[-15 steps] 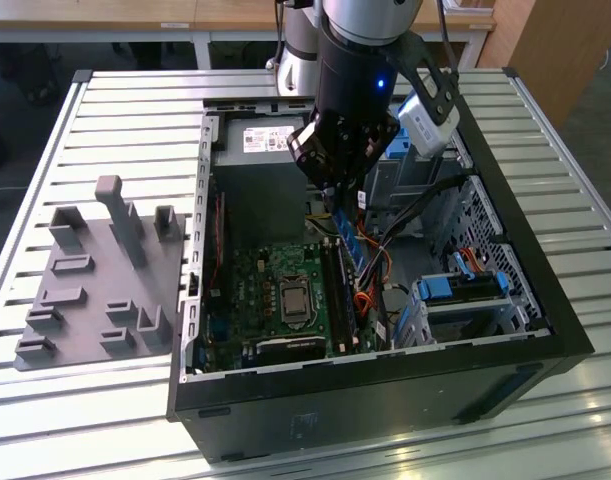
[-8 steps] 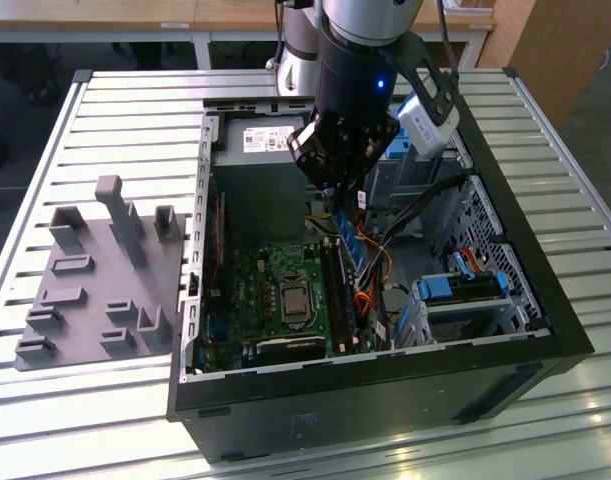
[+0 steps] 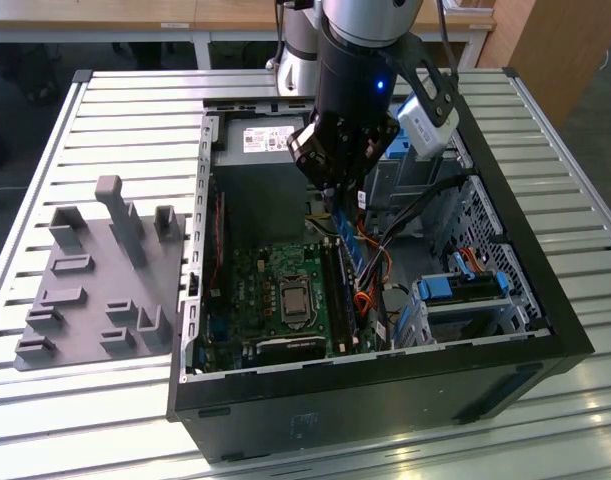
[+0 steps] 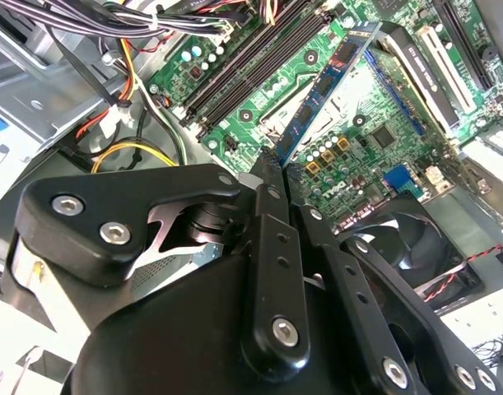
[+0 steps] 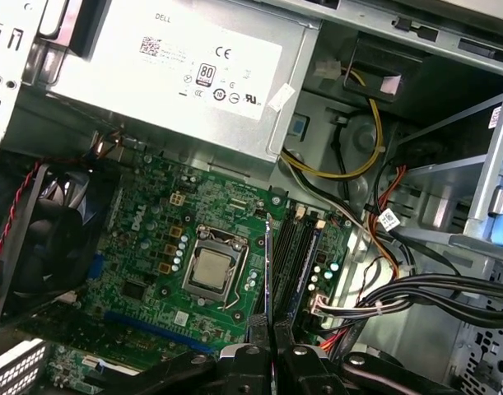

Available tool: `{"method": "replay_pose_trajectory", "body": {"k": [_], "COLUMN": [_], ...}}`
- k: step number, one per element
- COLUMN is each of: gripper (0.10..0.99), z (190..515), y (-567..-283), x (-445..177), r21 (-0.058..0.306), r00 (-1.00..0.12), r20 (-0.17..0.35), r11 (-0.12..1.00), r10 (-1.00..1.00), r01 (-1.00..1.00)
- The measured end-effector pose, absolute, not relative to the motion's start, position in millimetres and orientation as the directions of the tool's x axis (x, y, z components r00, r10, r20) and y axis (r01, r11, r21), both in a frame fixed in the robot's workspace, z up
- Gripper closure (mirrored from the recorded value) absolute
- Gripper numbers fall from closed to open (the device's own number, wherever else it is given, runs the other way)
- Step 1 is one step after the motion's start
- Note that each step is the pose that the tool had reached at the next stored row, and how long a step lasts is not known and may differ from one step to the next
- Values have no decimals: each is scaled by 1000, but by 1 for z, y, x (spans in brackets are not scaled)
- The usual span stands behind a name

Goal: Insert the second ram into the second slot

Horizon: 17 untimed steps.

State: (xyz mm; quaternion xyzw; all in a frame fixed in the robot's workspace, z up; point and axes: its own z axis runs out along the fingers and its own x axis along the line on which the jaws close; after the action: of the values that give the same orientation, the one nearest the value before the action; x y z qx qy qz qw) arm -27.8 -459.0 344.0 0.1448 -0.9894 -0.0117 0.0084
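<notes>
Plainly, the hand (image 4: 272, 164) is clamped on the second ram (image 4: 325, 86). Its two black fingers are pressed together on one end of the thin blue stick, which reaches away from them over the green motherboard (image 4: 383, 132).

In the first wrist view the hand (image 5: 272, 333) holds the second ram (image 5: 267, 263) edge-on. It appears as a narrow dark line between the processor socket (image 5: 211, 270) and the black memory slots (image 5: 288, 251), just beside the slots and running at a slight angle to them. It is not seated in either slot, and I cannot tell whether its lower edge touches the board. Another blue stick (image 5: 310, 255) stands on the far side of those slots.

In the exterior view the arm reaches down into the open computer case (image 3: 385, 390), with the hand (image 3: 335, 195) low over the motherboard (image 3: 275, 290) near the grey power supply (image 3: 255, 140). The case lies on a slatted metal surface (image 3: 115, 120) — a grey fixture block (image 3: 95, 290) sits beside it, on the exterior view's left.
</notes>
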Motion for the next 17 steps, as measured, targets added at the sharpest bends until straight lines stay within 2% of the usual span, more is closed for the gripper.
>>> {"method": "replay_pose_trajectory", "body": {"k": [17], "gripper": [949], "z": [338], "y": [-459], "x": [-28], "r21": [26], "r00": [-961], "r20": [13], "r11": [960], "r10": [-278], "r01": [-277]}}
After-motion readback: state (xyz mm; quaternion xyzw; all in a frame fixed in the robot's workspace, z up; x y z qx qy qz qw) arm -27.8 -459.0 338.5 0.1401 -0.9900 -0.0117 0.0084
